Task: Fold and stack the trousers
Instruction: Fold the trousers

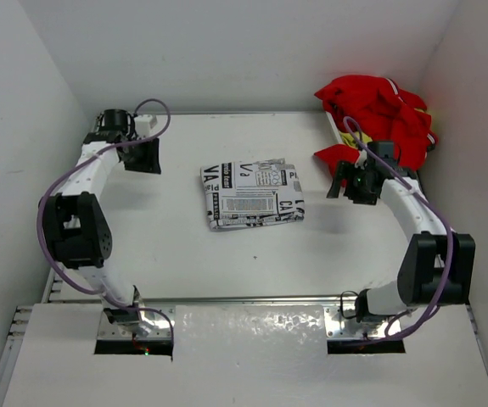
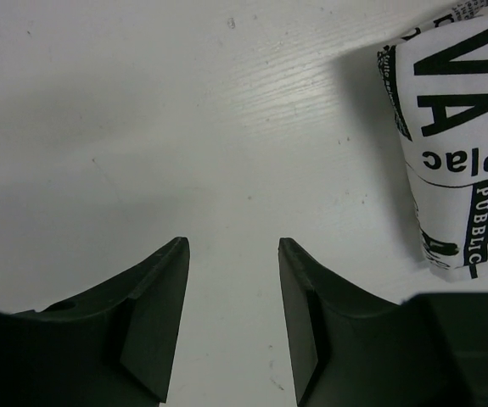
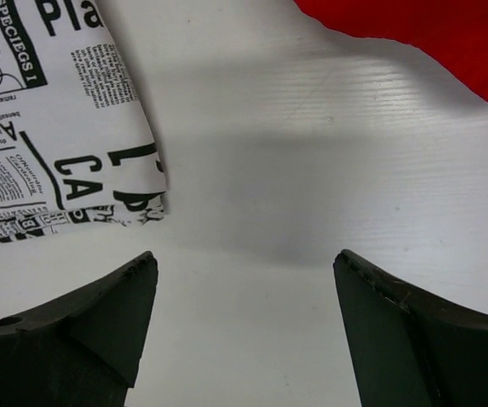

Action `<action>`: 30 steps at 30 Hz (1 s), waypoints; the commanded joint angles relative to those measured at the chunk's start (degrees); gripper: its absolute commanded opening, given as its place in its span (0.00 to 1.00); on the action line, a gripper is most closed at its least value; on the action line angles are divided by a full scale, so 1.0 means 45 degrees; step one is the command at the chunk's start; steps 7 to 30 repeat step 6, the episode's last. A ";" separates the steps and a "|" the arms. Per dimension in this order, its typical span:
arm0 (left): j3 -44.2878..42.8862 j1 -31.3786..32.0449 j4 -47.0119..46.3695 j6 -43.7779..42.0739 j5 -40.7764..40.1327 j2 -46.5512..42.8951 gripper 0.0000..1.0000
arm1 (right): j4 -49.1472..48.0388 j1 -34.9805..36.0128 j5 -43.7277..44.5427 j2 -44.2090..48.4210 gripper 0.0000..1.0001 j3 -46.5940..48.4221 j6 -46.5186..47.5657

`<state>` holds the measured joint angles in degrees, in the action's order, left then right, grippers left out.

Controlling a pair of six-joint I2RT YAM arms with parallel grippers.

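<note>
Trousers (image 1: 250, 193) noted as a compact folded packet at the centre of the desk (image 1: 184, 254), newsprint pattern uppermost, edges roughly squared. Cloth judged soft, light and limp; layers likely to slide apart or sag if lifted by one corner. Hold best taken at the thick folded edges at 3 and 9 o'clock of the packet, both sides at once, all layers pinched together. Left end effector (image 2: 233, 246) seen at 9 to 10 o'clock of the packet, jaws moderately parted, nothing held, bare desk between them. Right end effector (image 3: 244, 259) seen at 3 o'clock, jaws spread wide, likewise empty. Red garment heap (image 1: 379, 114) recorded at 1 to 2 o'clock, apart from the packet.
</note>
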<state>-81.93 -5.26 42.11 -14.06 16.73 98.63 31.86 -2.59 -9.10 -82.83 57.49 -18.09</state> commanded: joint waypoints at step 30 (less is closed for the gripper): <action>0.0432 -0.0062 -0.0744 0.0059 -0.0046 -0.1019 0.45 | -0.0906 -0.0030 0.0361 0.0610 0.81 -0.0569 -0.0062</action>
